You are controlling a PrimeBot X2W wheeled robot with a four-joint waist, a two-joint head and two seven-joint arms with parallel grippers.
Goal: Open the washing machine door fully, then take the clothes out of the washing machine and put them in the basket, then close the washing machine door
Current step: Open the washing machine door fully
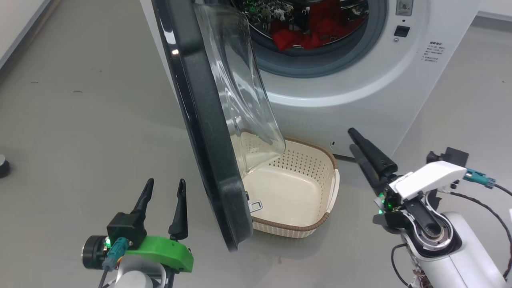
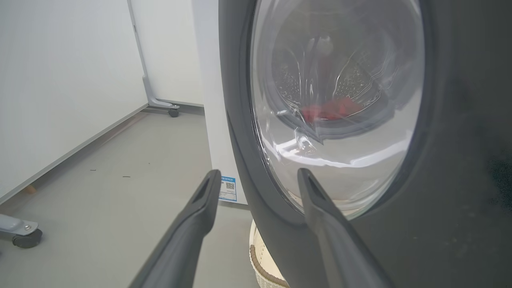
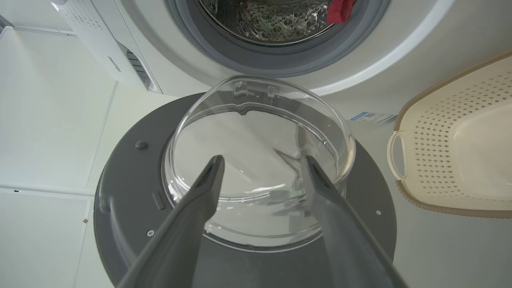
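Glossy round door [image 1: 204,132] bulges in clear glass — basket [image 1: 304,160] perforated cream plastic.

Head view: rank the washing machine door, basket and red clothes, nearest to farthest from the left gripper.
From the left gripper:
1. washing machine door, just to its right.
2. basket, on the door's far side.
3. red clothes, up in the drum.

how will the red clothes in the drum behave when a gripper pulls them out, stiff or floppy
Probably floppy: the clothes lie crumpled in folds, so they would likely drape and dangle once lifted. Likely light for their bulk, being thin-looking fabric. They may drag on the grey seal, since one fold lies close to it.
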